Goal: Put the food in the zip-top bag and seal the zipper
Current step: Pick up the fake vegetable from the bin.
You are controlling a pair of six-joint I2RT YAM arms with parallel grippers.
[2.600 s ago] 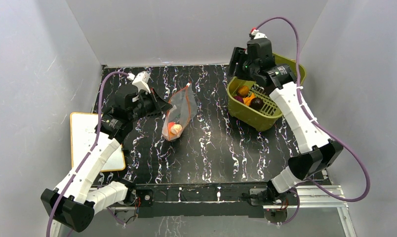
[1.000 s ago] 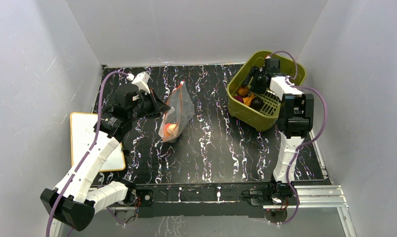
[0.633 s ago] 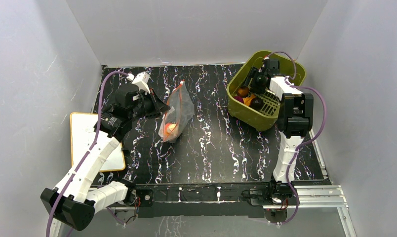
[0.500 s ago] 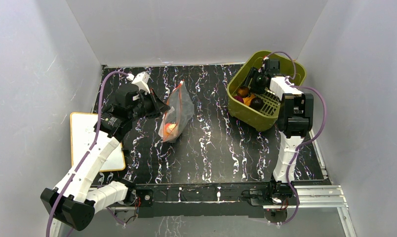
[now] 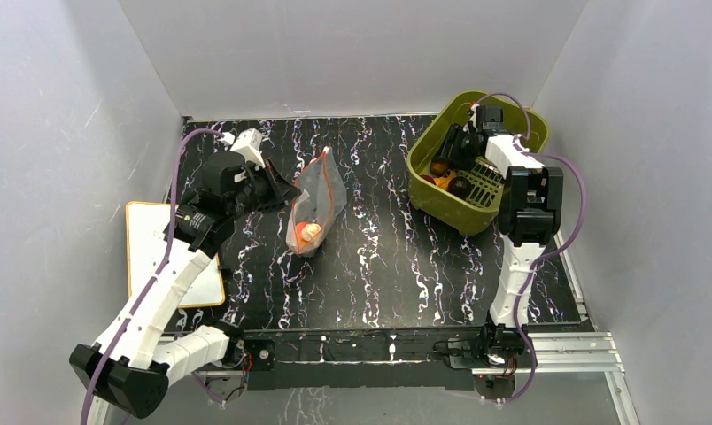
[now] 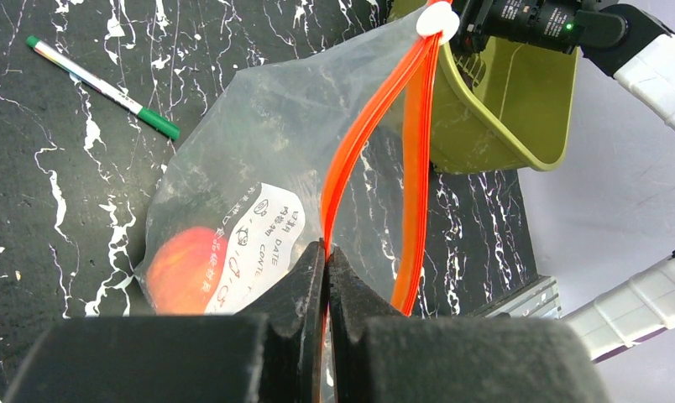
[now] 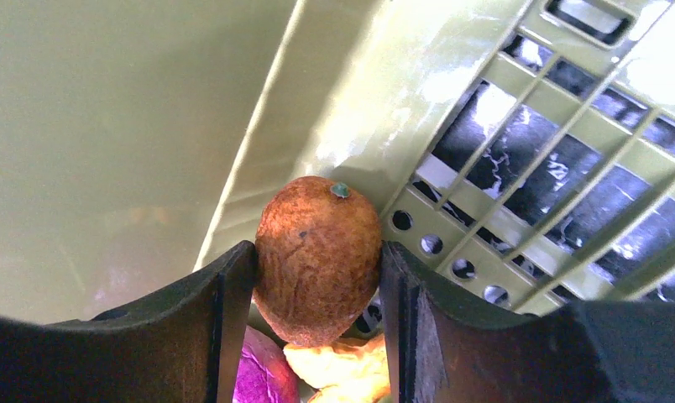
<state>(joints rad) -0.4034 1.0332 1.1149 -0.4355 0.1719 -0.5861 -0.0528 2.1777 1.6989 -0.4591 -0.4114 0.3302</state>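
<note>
The right fingers (image 7: 233, 319) have narrowed until both touch the brown fruit (image 7: 317, 256) in the far-right basket (image 7: 133, 109), likely ready to lift, while the left fingers (image 6: 305, 294) stay pinched on the bag (image 6: 267, 134) by its zipper (image 6: 368, 134).

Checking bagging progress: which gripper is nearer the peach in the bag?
Left: the left gripper pinches the zipper beside the peach; the right gripper clasps a brown fruit in the basket.
</note>
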